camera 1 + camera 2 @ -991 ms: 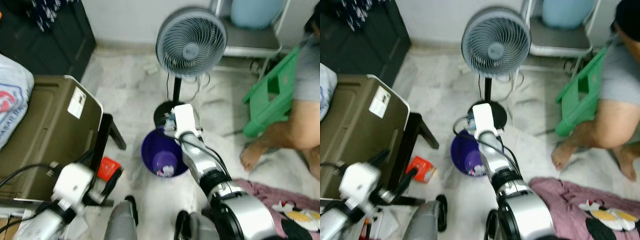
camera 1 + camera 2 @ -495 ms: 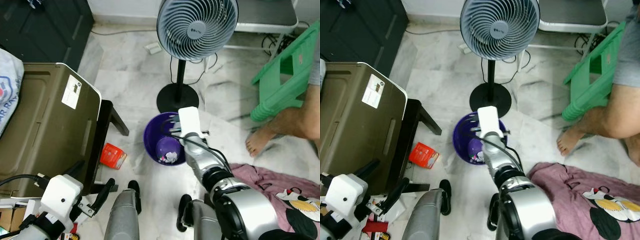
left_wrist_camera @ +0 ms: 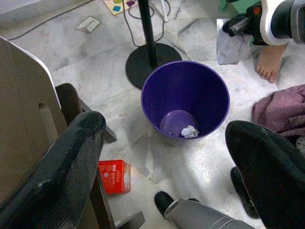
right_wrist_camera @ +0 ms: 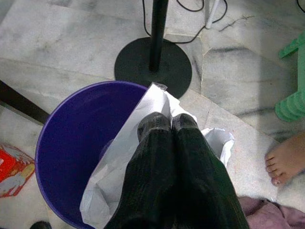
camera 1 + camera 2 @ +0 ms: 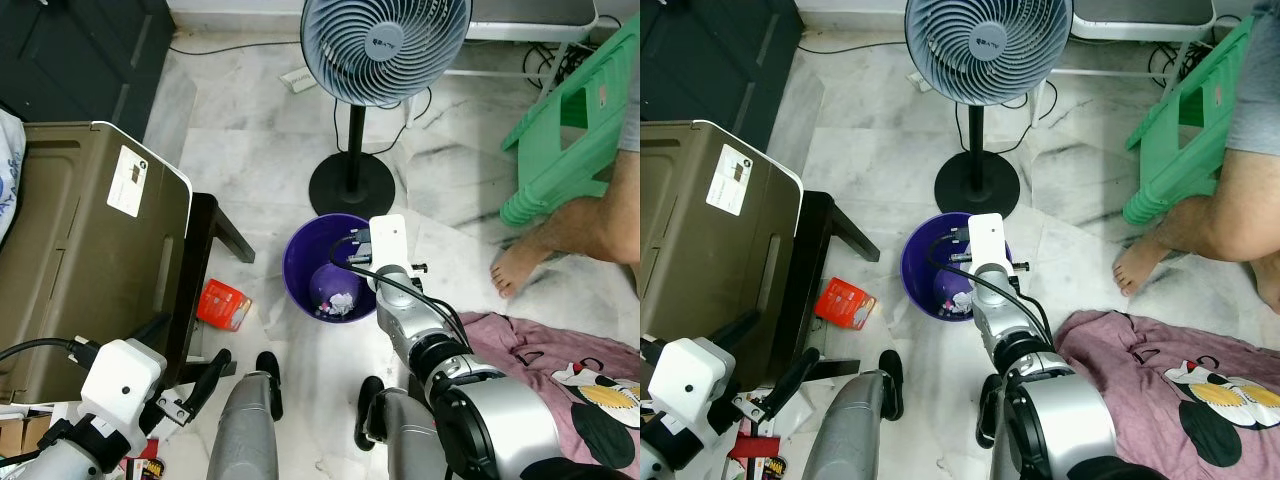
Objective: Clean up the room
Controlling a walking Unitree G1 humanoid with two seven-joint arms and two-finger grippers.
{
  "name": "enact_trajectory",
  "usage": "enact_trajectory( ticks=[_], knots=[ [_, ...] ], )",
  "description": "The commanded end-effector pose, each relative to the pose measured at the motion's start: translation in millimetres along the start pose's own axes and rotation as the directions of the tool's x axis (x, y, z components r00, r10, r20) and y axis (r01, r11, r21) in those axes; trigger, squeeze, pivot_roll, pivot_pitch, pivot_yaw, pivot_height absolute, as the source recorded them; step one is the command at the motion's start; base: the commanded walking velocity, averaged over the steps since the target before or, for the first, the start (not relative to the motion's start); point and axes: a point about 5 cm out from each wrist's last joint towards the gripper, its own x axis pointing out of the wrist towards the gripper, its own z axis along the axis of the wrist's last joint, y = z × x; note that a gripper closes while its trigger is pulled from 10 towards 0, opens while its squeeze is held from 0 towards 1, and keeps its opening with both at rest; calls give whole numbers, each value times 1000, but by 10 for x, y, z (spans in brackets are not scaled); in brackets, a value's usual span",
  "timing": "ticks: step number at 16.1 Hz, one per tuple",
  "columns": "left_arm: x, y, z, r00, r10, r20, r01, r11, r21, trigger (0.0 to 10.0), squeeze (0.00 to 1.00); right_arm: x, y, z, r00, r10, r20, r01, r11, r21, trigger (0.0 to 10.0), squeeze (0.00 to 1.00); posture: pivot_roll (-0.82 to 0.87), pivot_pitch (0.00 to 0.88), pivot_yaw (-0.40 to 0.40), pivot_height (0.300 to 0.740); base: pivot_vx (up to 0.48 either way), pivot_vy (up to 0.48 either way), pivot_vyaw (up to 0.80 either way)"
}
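Over the purple bin (image 5: 328, 267): right gripper (image 4: 171, 125) above the rim on the fan side, fingers pressed together on a white plastic bag (image 4: 116, 176); bag hangs partly inside the bin mouth, partly over the edge. Crumpled white scrap (image 3: 189, 131) at the bin bottom. No readable print on the bag. Small logo on the fan (image 5: 385, 45) hub, too small to read. White label (image 5: 125, 181) on the olive-brown case (image 5: 70, 250), text illegible. Red packet (image 5: 224, 305) on the floor between bin and black table leg (image 5: 205, 270), print unreadable. Fan's round base just beyond the bin. Open marble floor between bin and a person's bare foot (image 5: 515, 270); pink cloth (image 5: 560, 340) near the robot's right. Green stool (image 5: 570, 130) well apart. Left gripper (image 3: 162, 157) raised at the robot's left, fingers spread wide, holding nothing.
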Motion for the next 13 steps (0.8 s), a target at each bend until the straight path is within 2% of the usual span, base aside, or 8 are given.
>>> enact_trajectory(
  ticks=[1,6,7,8,13],
  knots=[
    [-39,-3,-26,1000,-3,-31,3,1000,-1,10000,0,-31,107,-47,999,24,-25,-23,999,25,10000,0,355,422,74,740,0,0,0],
    [-19,-17,-21,999,-1,-36,0,1000,-5,10000,0,-25,162,51,999,37,21,-38,998,55,10000,0,352,422,70,740,0,0,0],
    [-15,-20,-21,999,-1,-37,1,1000,-6,10000,0,-26,167,49,999,39,20,-40,997,59,10000,529,352,421,69,740,0,0,0],
    [-11,-22,-21,999,-2,-37,2,1000,-7,10000,0,-27,170,47,999,39,19,-40,997,62,10000,1000,352,421,68,740,0,0,0],
    [-5,-28,-35,999,-1,-42,1,1000,-7,10000,0,-30,189,56,999,44,24,-46,997,69,10000,1000,354,419,67,740,0,0,0]
  ],
)
